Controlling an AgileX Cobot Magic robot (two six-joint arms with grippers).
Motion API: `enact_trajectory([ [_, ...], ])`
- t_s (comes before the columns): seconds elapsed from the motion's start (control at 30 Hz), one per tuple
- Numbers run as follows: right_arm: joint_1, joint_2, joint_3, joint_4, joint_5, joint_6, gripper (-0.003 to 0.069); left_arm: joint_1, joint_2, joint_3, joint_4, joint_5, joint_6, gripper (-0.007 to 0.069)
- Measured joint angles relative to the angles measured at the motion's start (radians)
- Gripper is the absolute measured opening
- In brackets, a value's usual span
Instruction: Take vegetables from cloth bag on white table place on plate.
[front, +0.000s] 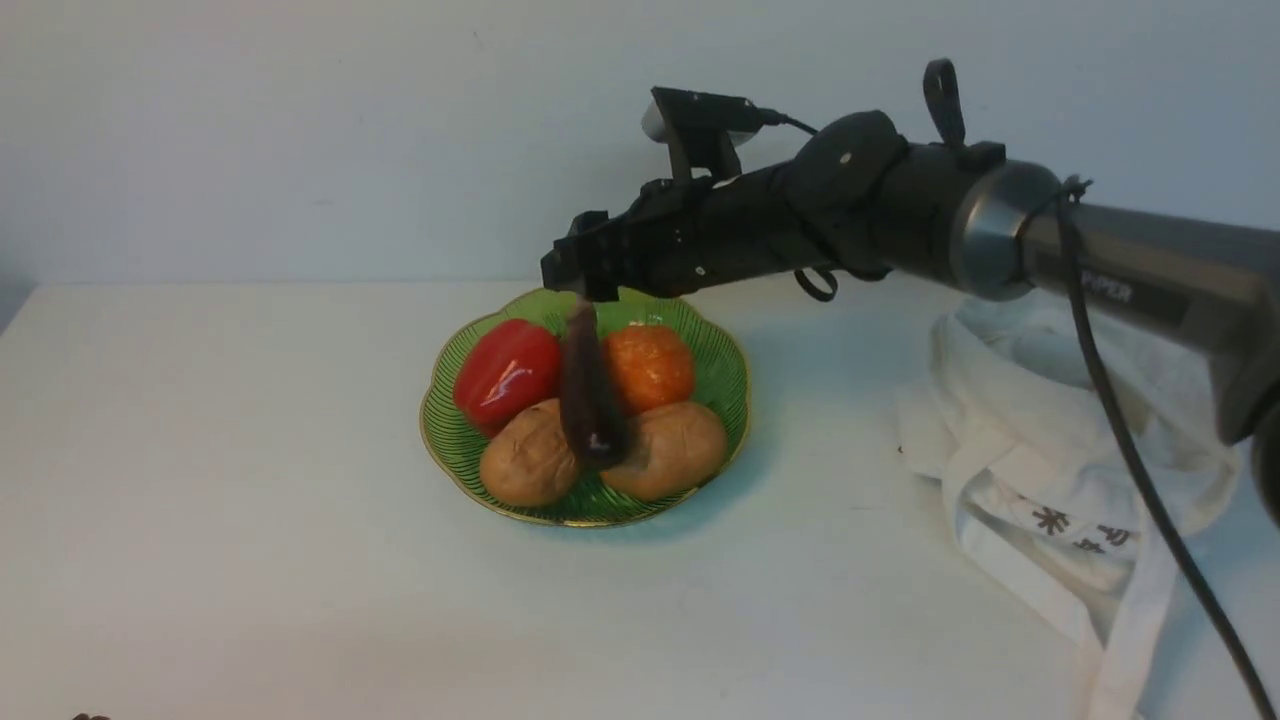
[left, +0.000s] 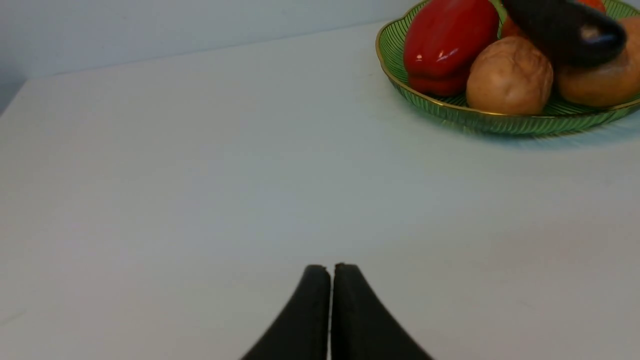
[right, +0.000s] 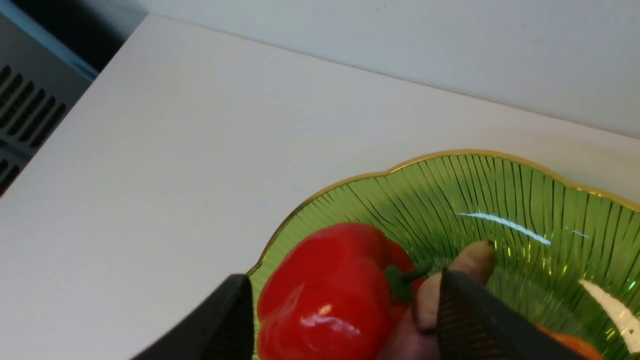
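Crowding the eggplant: pepper, orange, potatoes on plate; right claw wide, left claw closed

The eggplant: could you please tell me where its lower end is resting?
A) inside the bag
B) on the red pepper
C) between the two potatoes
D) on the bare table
C: in the front view the eggplant slants down into the plate, and its rounded end sits in the gap between the left potato and the right potato.
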Motion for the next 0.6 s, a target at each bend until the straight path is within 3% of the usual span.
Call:
enact_trajectory([
  [0.13,-0.019,-0.006,0.0,-0.013,0.058,0.052,0.0524,0.0,0.0,0.0,0.0,0.0,0.0,-0.0008],
  [0.3,-0.072,-0.09,0.001,-0.07,0.191,0.089,0.0475,0.0,0.0,0.0,0.0,0.0,0.0,-0.0008],
  [0.43,-0.135,-0.231,0.001,-0.153,0.268,0.185,0.0309,0.0,0.0,0.0,0.0,0.0,0.0,-0.0008],
  [0.47,-0.151,-0.282,0.001,-0.186,0.286,0.206,0.0241,0.0,0.0,0.0,0.0,0.0,0.0,-0.0008],
  [0.5,-0.17,-0.368,0.001,-0.246,0.307,0.236,0.0125,0.0,0.0,0.0,0.0,0.0,0.0,-0.0008],
  [0.53,-0.172,-0.368,0.001,-0.246,0.309,0.236,0.0125,0.0,0.0,0.0,0.0,0.0,0.0,-0.0008],
  [0.57,-0.184,-0.472,0.001,-0.336,0.323,0.283,0.004,0.0,0.0,0.0,0.0,0.0,0.0,-0.0008],
  [0.6,-0.185,-0.52,0.001,-0.381,0.326,0.309,0.0021,0.0,0.0,0.0,0.0,0.0,0.0,-0.0008],
])
